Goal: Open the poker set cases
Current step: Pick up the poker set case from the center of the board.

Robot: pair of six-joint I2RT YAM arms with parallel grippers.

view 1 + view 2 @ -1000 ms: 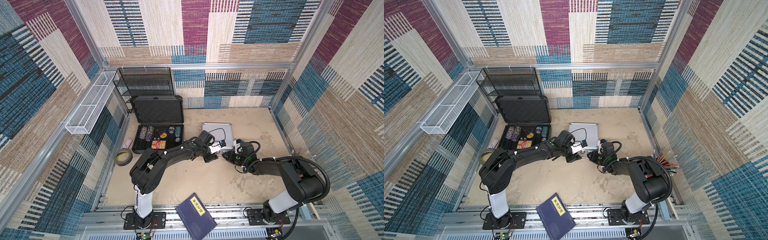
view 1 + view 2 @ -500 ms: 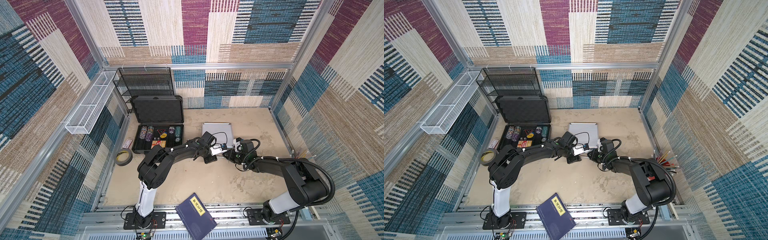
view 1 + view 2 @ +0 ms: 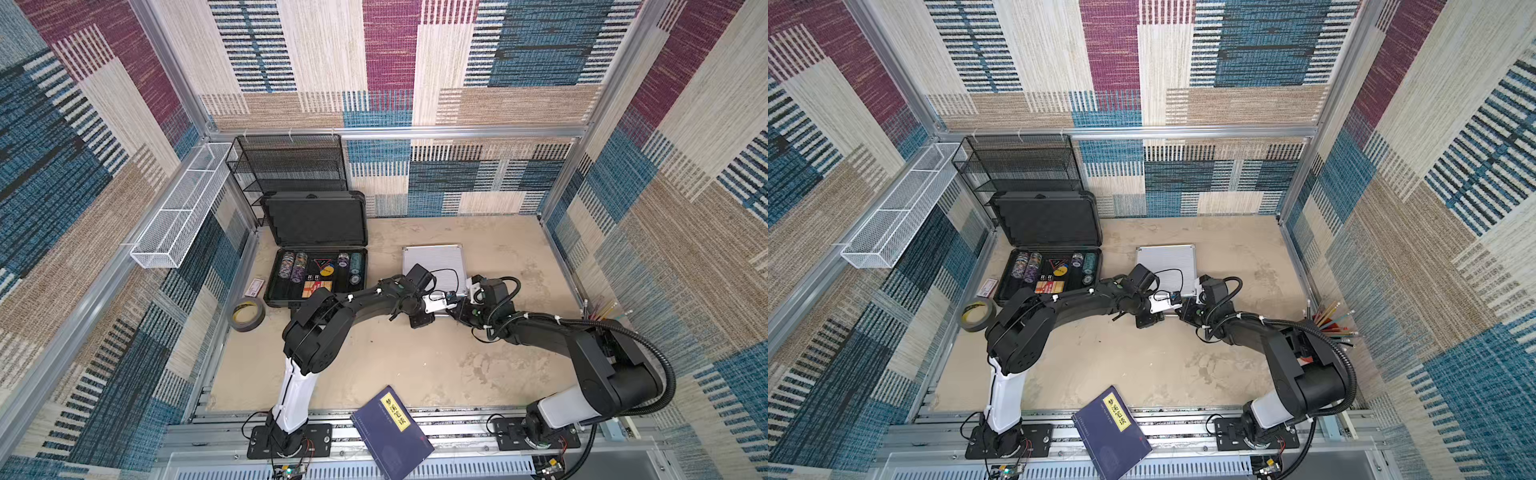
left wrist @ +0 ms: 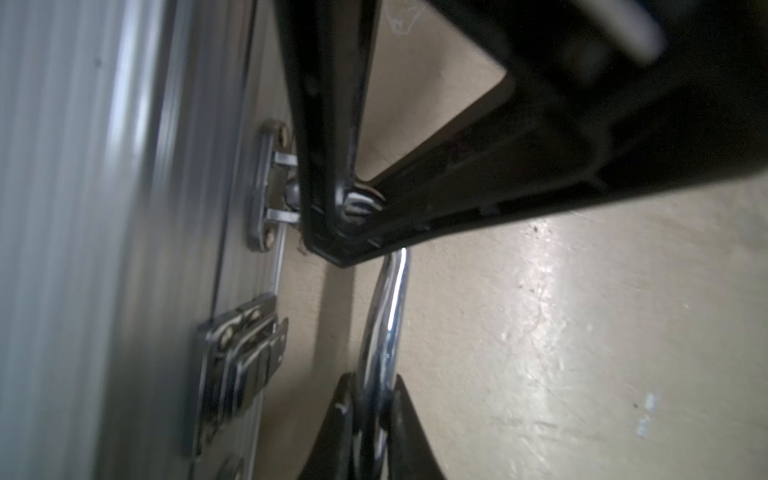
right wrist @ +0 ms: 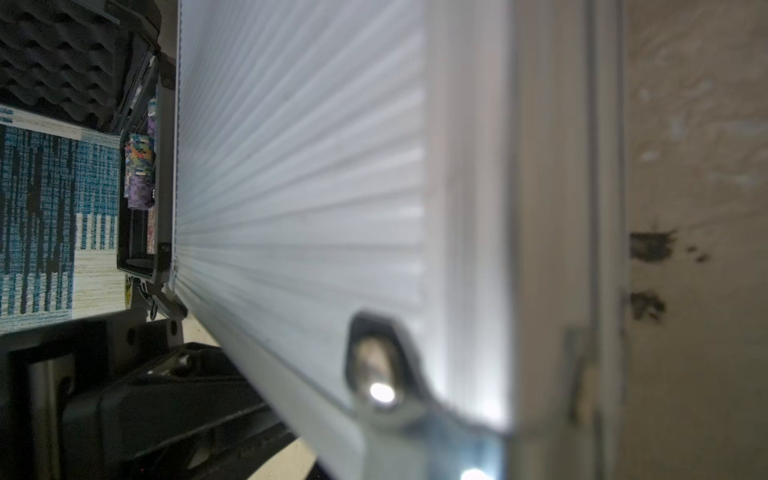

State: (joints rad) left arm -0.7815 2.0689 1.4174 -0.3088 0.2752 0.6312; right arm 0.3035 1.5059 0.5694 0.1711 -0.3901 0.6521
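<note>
Ribbed silver case [image 3: 432, 264] closed; left gripper [image 3: 428, 318] and right gripper [image 3: 456, 311] clamp its chrome handle [image 4: 386, 316].

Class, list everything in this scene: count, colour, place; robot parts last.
large case: 1, black, open, back left
poker chips: several stacks, mixed, in large case
small case: 1, silver, closed, centre
handle: 1, chrome, small case's front
book: 1, blue with yellow label, front rail
tape roll: 1, grey, left edge
card: 1, pale, beside large case
mesh rack: 1, black, back left corner
wire basket: 1, white, left wall
pencils: bunch, mixed, right edge
left gripper: 1, black, shut on handle
right gripper: 1, black, shut on handle
</note>
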